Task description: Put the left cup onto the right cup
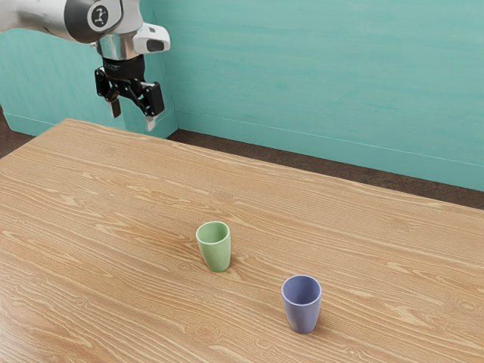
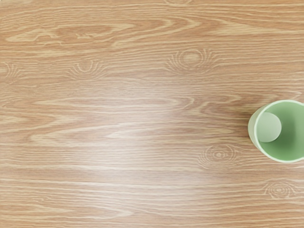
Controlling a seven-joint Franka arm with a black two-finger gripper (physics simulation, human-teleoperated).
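Stacking is not begun: green cup (image 1: 215, 246) and blue cup (image 1: 302, 303) stand apart. Gripper (image 1: 134, 113) hangs open, empty, well away.

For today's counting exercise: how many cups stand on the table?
2. The green cup stands upright near the middle of the table; the blue cup stands upright apart from it, toward the exterior view's right and nearer the camera. None seems hidden.
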